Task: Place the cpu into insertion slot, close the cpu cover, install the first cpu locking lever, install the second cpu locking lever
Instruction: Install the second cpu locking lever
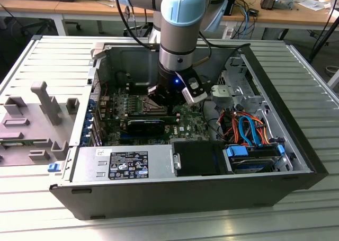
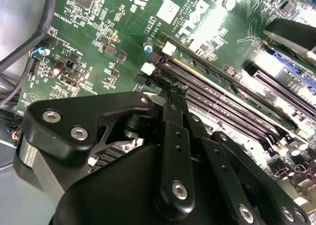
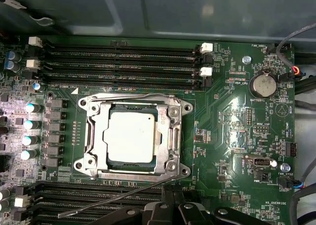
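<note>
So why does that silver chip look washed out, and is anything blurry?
In the first wrist view, light glares off the cpu, bleaching its top nearly white; the motherboard stays sharp. In the second wrist view, the hand looms close and soft, with glare on the memory slots.

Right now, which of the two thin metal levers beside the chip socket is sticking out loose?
The lever on the gripper's side: it slants away across the black slots, while the other lever lies along the cover.
</note>
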